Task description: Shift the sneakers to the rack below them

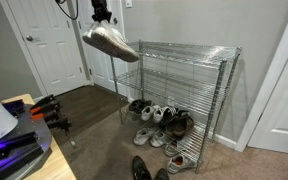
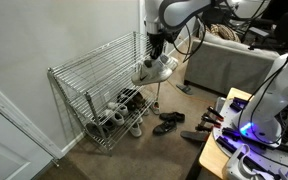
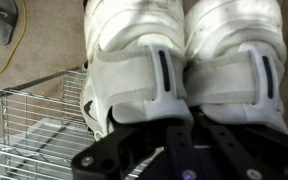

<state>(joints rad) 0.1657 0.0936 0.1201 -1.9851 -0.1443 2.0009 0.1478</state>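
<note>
Gripping the white sneakers [image 1: 109, 43] as a pair, my gripper [image 1: 102, 20] is clamped on them in mid-air, just left of the shelving unit [image 1: 230, 90] top. Pickup is done; placing them on the rack [image 1: 174, 82] below is left.

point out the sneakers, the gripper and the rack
sneakers [image 1: 110, 43], in an exterior view, middle of the shoe
gripper [image 1: 102, 22], in an exterior view, between its fingertips
rack [image 1: 184, 78], in an exterior view, second tier's wire grid
</note>
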